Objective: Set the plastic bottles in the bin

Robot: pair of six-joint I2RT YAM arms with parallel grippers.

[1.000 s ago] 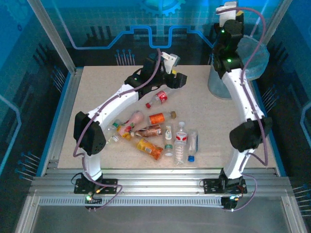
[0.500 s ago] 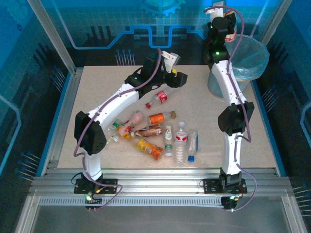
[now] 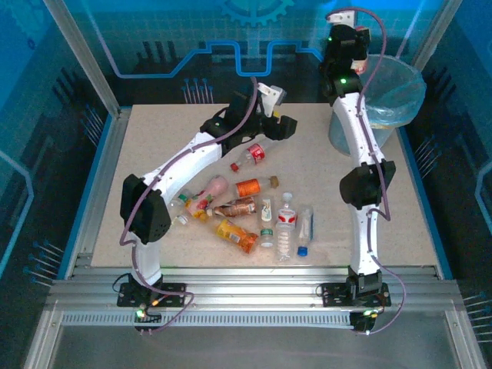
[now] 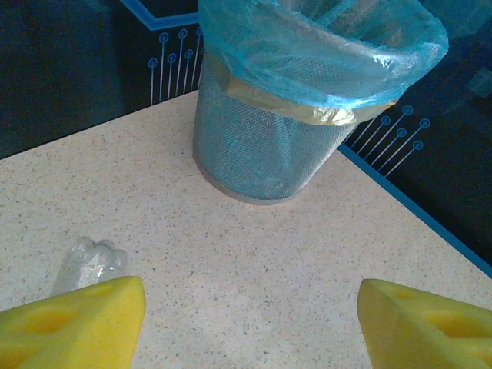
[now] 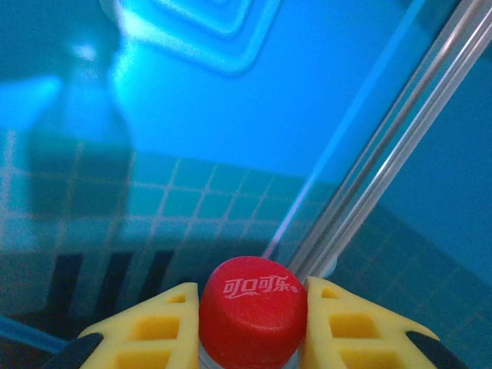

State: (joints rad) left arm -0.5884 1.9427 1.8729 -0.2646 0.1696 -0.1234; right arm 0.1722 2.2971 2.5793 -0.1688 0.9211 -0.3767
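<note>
My right gripper (image 5: 250, 323) is shut on a plastic bottle by its neck, just under its red cap (image 5: 250, 307). That gripper (image 3: 347, 31) is raised high by the back wall, to the left of the bin (image 3: 398, 91). The bin (image 4: 261, 146) is grey mesh with a pale blue bag. My left gripper (image 3: 283, 125) hangs open over bare table, its yellow pads (image 4: 73, 323) wide apart. A red-labelled bottle (image 3: 254, 154) lies just near it. The clear end of a bottle (image 4: 88, 261) shows by the left pad. Several more bottles (image 3: 250, 187) lie heaped mid-table.
The bin stands in the table's far right corner. Metal frame posts (image 3: 81, 54) and blue panels wall in the table (image 3: 323, 192). Bare surface lies between the heap and the bin. The right arm's elbow (image 3: 367, 184) hangs above the table's right side.
The right arm has come down a little and shifted slightly left with its bottle, still beside the bin. The left gripper has hardly moved.
</note>
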